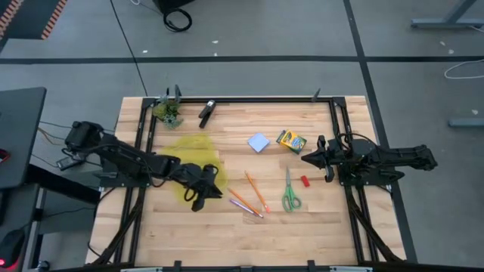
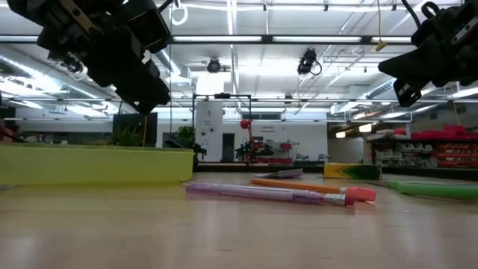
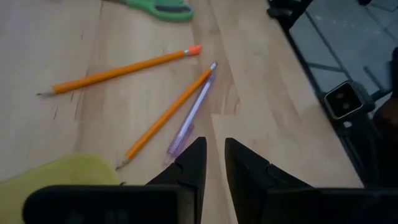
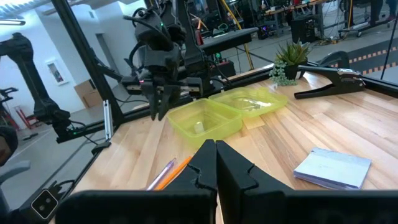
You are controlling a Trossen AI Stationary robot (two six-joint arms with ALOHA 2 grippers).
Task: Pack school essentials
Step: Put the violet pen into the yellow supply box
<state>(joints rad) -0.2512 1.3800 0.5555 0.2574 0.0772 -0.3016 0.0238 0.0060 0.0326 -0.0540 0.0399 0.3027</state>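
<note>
Plainly, the pinkish pen (image 3: 189,115) lies flat on the bench (image 1: 227,227) just beside the yellow-green container (image 1: 198,162), touching one of the two orange pencils (image 3: 163,118). It looks light, thin, stiff and smooth, apt to roll or slip, so I judge its mid-barrel the best hold, pinched across its width. The left gripper (image 3: 211,163) hovers over the container's near edge, slightly parted and empty; the right gripper (image 4: 214,163), well apart from the container, is closed on nothing.
</note>
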